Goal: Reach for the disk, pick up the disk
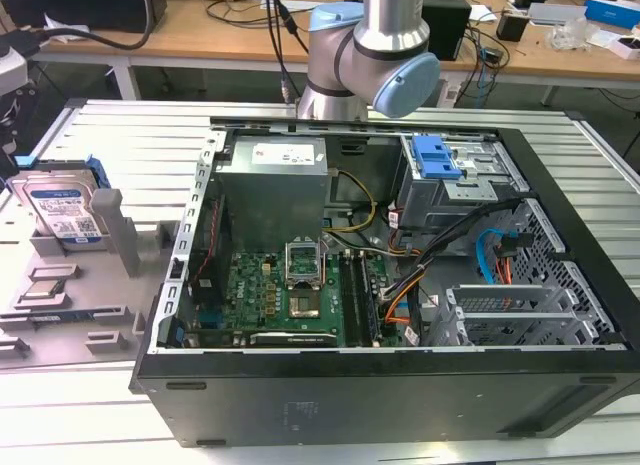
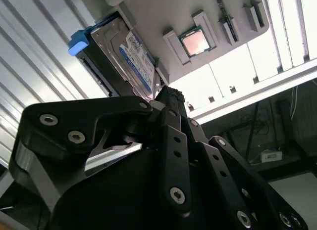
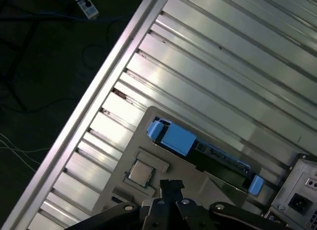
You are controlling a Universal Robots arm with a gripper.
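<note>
Both wrist views show the gripper (image 2: 169, 94) clenched on nothing (tips together), the disk (image 2: 130, 56) ahead of it, upright in a grey holder (image 2: 148, 17) slot; the exterior view adds the open computer case (image 1: 400, 405).

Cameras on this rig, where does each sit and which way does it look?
Exterior view: off the arm, looking down into the open computer case; the arm stands behind it, the disk at the exterior view's left.
Second wrist view: at the arm's wrist, looking past the gripper at the disk and a processor chip.
First wrist view: also at the wrist, looking over the gripper at the disk, chip and ribbed table.
Shared: the disk in all three; gripper and chip in both wrist views.
</note>
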